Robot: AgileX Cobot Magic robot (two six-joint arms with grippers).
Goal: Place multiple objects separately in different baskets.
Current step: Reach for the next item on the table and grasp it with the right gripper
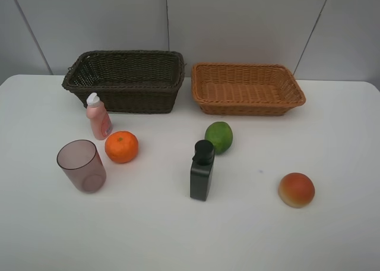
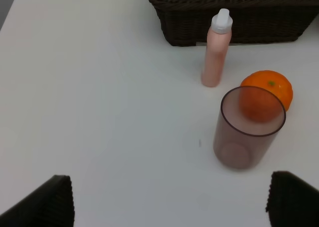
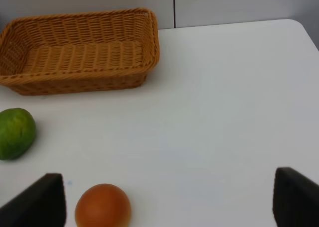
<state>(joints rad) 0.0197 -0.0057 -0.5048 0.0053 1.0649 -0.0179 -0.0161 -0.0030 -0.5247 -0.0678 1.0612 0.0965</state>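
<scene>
On the white table, a dark brown basket stands at the back left and a light tan basket at the back right; both look empty. In front of the dark basket stand a pink bottle, an orange and a mauve cup. Near the middle are a green lime and a black bottle. The peach-like fruit lies front right. My left gripper is open, short of the cup. My right gripper is open near the fruit. Neither arm shows in the high view.
A grey panelled wall rises behind the baskets. The table's left edge shows in the left wrist view, and its right back corner in the right wrist view. White tabletop stretches across the front.
</scene>
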